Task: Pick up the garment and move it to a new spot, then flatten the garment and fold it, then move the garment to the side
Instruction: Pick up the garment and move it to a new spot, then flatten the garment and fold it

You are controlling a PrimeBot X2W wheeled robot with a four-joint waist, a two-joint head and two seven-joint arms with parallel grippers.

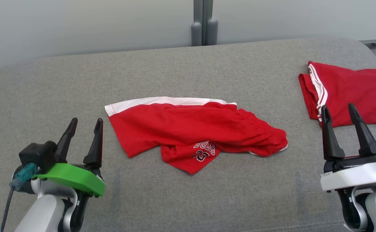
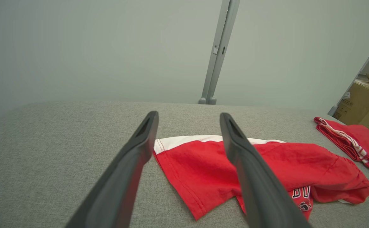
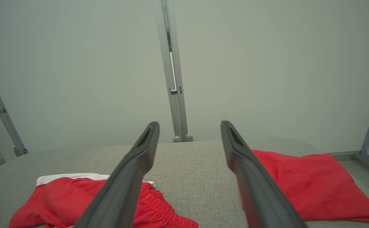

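Note:
The garment [image 1: 191,132] is a pair of red shorts with a white band and a printed logo, lying crumpled in the middle of the grey padded surface [image 1: 188,74]. It also appears in the left wrist view as the garment [image 2: 203,167] and in the right wrist view as the garment [image 3: 61,202]. My left gripper [image 1: 84,124] hovers open at the lower left, apart from the cloth. My right gripper [image 1: 339,111] stands open at the lower right, its fingertips overlapping the near edge of a folded red piece. Both grippers are empty.
A second red garment [image 1: 349,91], folded, with white stripes, lies at the far right of the surface, seen too as the folded garment [image 3: 301,186]. A grey post [image 1: 204,22] rises behind the surface. Cardboard boxes [image 2: 365,107] stand off to the right.

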